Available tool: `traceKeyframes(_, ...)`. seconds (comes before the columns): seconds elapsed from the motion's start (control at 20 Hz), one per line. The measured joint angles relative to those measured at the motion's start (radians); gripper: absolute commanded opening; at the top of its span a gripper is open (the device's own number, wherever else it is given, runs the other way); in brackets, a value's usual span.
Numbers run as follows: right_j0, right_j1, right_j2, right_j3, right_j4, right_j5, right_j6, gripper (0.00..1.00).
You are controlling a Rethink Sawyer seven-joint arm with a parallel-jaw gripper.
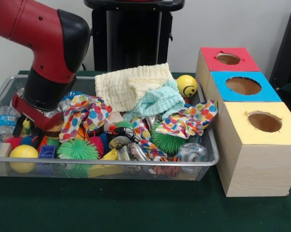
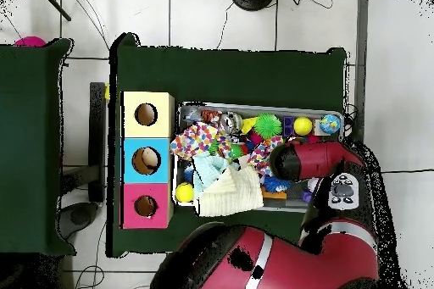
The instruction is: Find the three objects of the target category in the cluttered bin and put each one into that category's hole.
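Currently the red and black arm point(image 1: 48, 53) is reaching down into the left end of the wire mesh bin point(image 1: 210, 162) in the front view, and its gripper point(image 1: 29, 126) is sinking into the clutter there; whether its fingers are apart or together I cannot tell, the toys are hiding them. Just beside it a polka-dot cloth point(image 1: 87, 113) is lying bunched, and a second polka-dot cloth point(image 1: 191, 121) is draping toward the bin's right end. A cream cloth point(image 1: 128, 84) is sitting at the back of the bin with a pale teal cloth point(image 1: 157, 101) lying over its front edge. A yellow smiley ball point(image 1: 186, 85) is resting at the back right corner, a plain yellow ball point(image 1: 23, 152) at the front left corner, a green spiky ball point(image 1: 77, 149) near the front, and a darker green spiky ball point(image 1: 167, 141) between the two dotted cloths. Right of the bin, three wooden boxes are standing in a row touching each other: red-topped box point(image 1: 229, 59) farthest back, blue-topped box point(image 1: 242, 86) in the middle, yellow-topped box point(image 1: 263, 122) nearest, each with a round hole on top. Overhead, the arm point(image 2: 309, 160) is covering the bin's point(image 2: 254, 106) right half, and something pale is showing inside the blue box's hole point(image 2: 147, 160). Everything is sitting on a dark green table point(image 1: 135, 208).
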Motion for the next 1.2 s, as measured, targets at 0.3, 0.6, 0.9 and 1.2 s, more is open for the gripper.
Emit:
traceKeyframes(0.3,0.013,0.017,-0.015,-0.012,0.0,-0.002,0.0,1.0)
traceKeyframes(0.6,0.03,0.036,-0.04,-0.022,0.0,-0.033,0.0,1.0)
traceKeyframes(0.9,0.032,0.05,-0.061,-0.023,0.0,-0.084,0.0,1.0)
traceKeyframes(1.2,0.034,0.053,-0.066,-0.023,0.0,-0.095,0.0,0.0)
